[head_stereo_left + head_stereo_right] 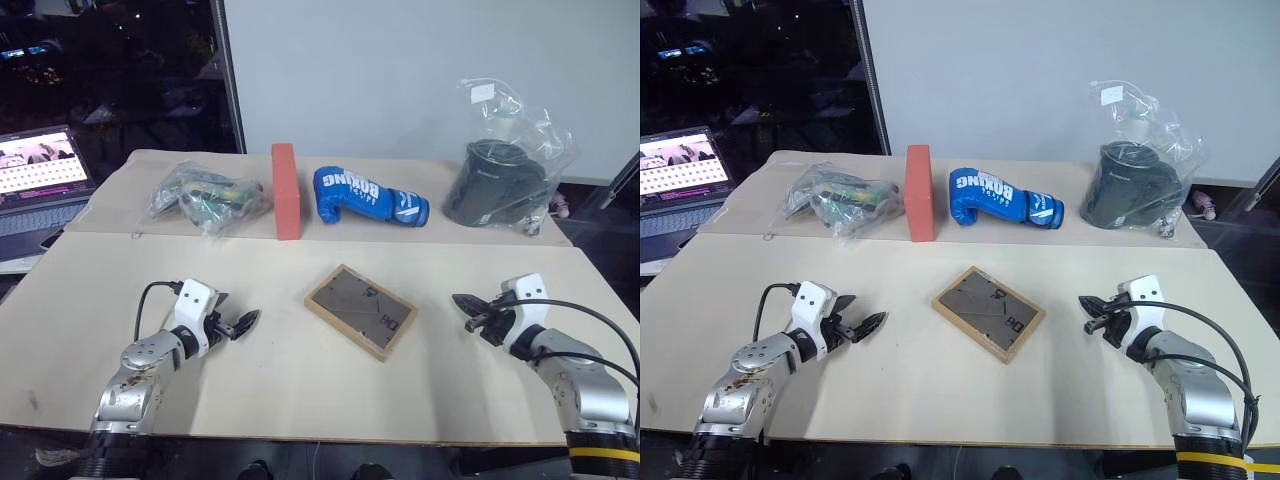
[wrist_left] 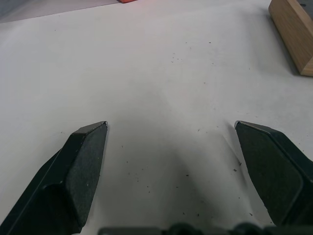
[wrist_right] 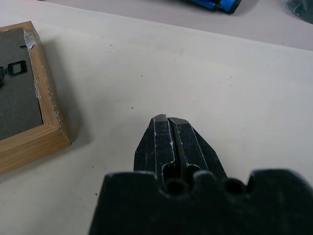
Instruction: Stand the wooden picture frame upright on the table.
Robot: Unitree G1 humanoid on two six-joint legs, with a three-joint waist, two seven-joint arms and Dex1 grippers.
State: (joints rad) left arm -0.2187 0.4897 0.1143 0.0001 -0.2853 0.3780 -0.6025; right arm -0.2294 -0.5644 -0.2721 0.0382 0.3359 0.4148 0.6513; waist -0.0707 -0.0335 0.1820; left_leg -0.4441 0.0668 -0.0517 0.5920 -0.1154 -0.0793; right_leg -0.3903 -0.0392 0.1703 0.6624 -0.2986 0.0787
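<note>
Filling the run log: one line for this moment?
frame: flat, back up | left gripper: open, empty | right gripper: shut, empty

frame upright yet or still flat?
Flat. The wooden picture frame lies back-up on the table, grey backing facing up, both grippers clear of it.

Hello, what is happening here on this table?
Nothing is being handled at this moment. The wooden picture frame lies flat, back side up, in the middle of the table. The left gripper is open and the right gripper is shut; both are apart from the frame, one on each side.
</note>
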